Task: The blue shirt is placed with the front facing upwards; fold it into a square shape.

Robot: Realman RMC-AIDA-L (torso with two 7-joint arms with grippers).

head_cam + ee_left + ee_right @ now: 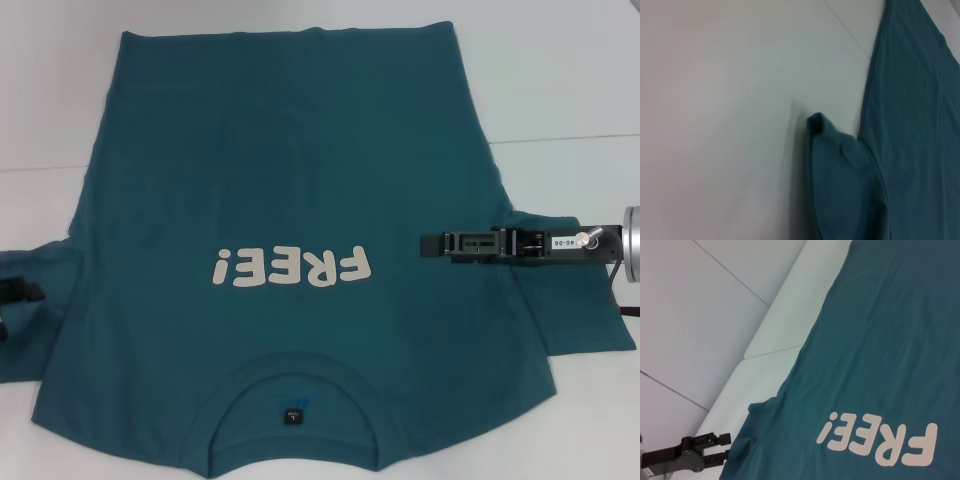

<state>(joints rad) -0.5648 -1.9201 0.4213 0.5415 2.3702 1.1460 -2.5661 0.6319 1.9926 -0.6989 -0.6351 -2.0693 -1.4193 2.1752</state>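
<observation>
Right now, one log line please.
shirt: flat, face up, unfolded | left gripper: at left sleeve | right gripper: over right chest

A bare lab or test bench. A plain white table fills the frame, with pale seamed floor at upper left.

Head cam: set high, aimed fwd and down; shirt on table is covered, all but left sleeve's end. Left wrist cam: held close, low, by a sleeve. Right wrist cam: aimed across the chest; the lettering is shared w/ head view.
</observation>
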